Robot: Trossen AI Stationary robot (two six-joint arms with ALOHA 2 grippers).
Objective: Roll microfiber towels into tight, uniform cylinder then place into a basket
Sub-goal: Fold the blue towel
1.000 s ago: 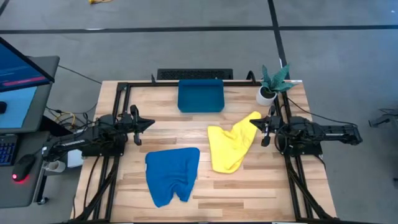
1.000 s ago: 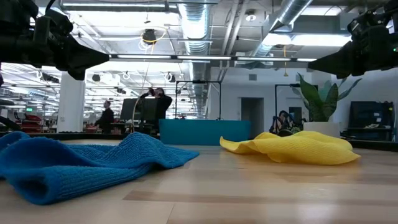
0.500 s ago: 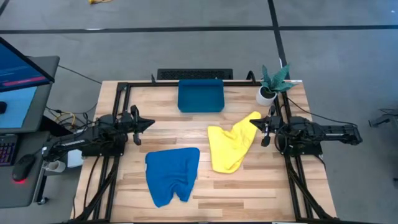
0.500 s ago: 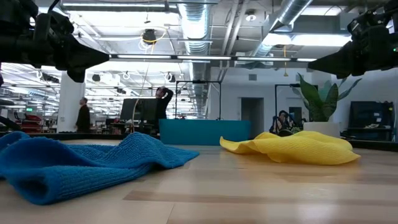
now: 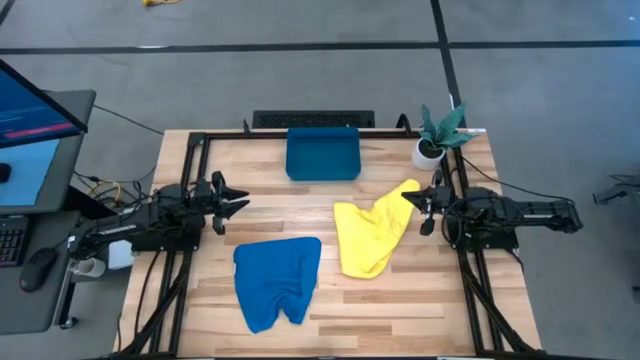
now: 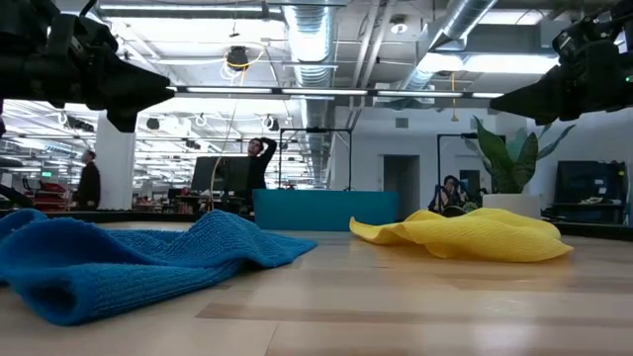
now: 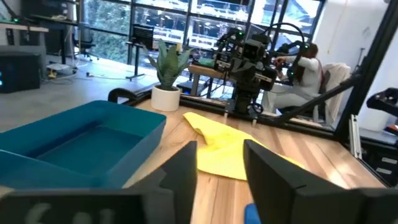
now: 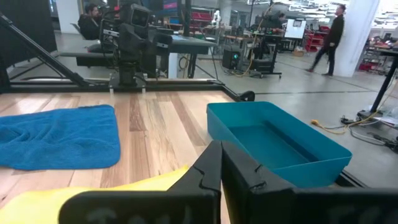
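A crumpled blue towel lies on the wooden table near its front edge, left of centre, also in the low view. A crumpled yellow towel lies right of centre; one corner reaches under my right gripper. The dark-blue basket stands at the far edge. My left gripper hovers level at the left side, open, nothing between its fingers. My right gripper hovers level at the right side, shut, above the yellow towel's corner and clear of it.
A small white pot with a green plant stands at the far right corner. Black frame rails run along the table's sides and back. A monitor stands off the table's left. People move in the room behind.
My left gripper has opened its fingers while staying in place. The towels, the basket and my right gripper have kept still.
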